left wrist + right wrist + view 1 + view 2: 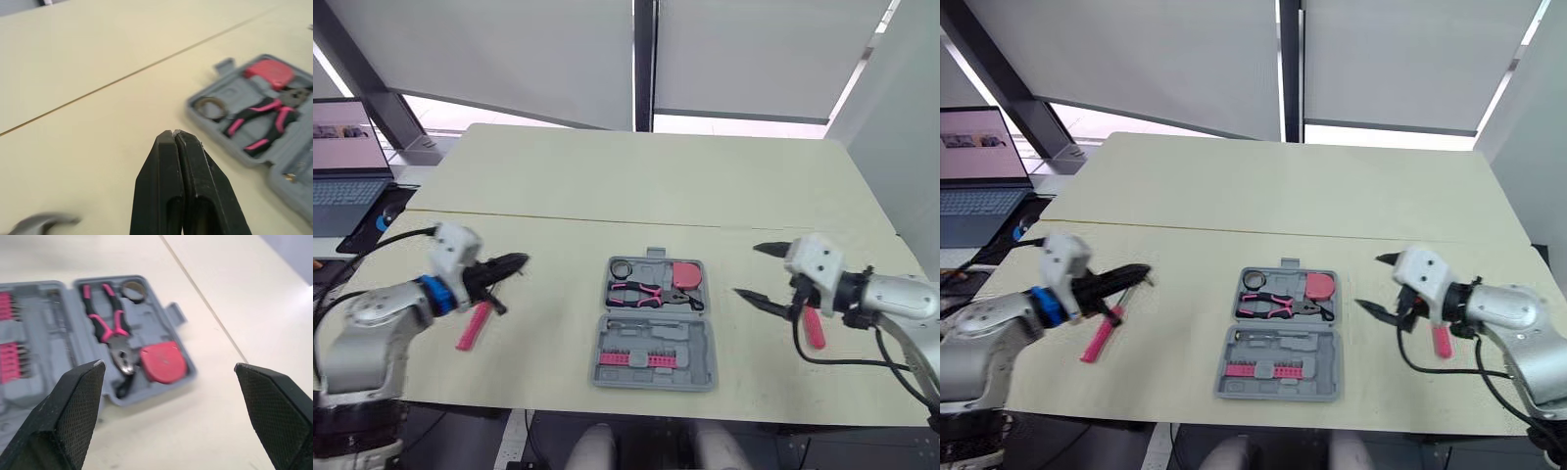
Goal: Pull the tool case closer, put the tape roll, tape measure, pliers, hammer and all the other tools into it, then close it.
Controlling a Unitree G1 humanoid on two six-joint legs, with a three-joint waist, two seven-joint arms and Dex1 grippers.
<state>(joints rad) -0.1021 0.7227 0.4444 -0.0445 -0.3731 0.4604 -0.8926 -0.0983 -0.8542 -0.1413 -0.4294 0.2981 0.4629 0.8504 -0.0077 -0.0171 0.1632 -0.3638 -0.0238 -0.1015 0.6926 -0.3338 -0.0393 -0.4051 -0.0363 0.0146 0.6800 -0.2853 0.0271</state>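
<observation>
The left gripper (519, 260) hangs with its two black fingers pressed together on nothing, just above the pink-handled hammer (473, 328). The right gripper (746, 270) is spread wide and empty, pointing toward the case from the table's right side. The pale table (636, 186) carries the grey tool case (700, 343) near its front edge, midway between the arms and lying open flat, so the pull-closer step looks done. In its far half sit the pliers (641, 292), with the red tape measure (686, 275) just beside them on the right and the tape roll (622, 268) in the left corner. A pink row of bits (631, 359) fills the near half. Two tools lie outside, well apart from the case: the hammer on the left, and a small pink-handled tool (814, 328) under the right arm, too hidden to name. By my reckoning more than half is finished, leaving those two tools and closing the lid.
</observation>
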